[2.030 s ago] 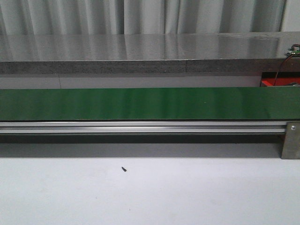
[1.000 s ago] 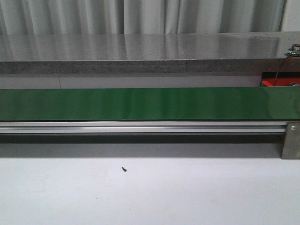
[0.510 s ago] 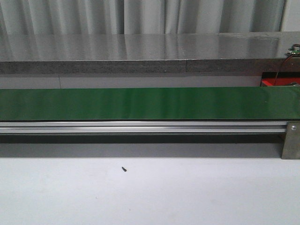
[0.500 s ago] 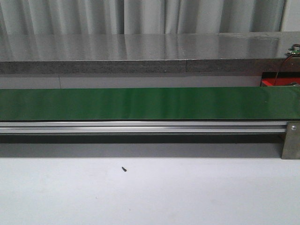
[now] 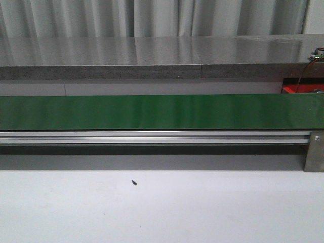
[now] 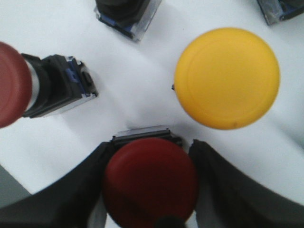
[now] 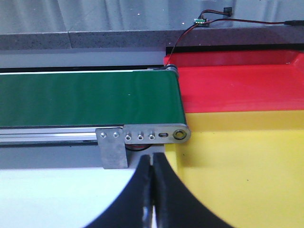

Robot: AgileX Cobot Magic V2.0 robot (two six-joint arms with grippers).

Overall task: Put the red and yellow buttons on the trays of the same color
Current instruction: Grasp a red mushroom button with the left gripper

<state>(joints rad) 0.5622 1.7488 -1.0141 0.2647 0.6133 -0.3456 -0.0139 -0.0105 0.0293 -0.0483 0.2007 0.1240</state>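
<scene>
In the left wrist view, my left gripper (image 6: 149,145) stands open around an upright red button (image 6: 149,183). Its dark fingers (image 6: 83,190) flank the cap closely, and a thin white strip shows on one side. A yellow button (image 6: 227,78) stands upright just beyond it. Another red button (image 6: 9,85) lies on its side. The right wrist view shows my right gripper (image 7: 152,164) shut on nothing, hovering beside the yellow tray (image 7: 247,166), with the red tray (image 7: 237,88) behind that. Neither gripper appears in the front view.
The green conveyor belt (image 5: 152,111) runs across the front view with nothing on it, and a small dark speck (image 5: 134,182) lies on the white table. The belt's end bracket (image 7: 142,137) meets the trays. Two more button bodies (image 6: 126,14) (image 6: 280,9) lie on the white surface.
</scene>
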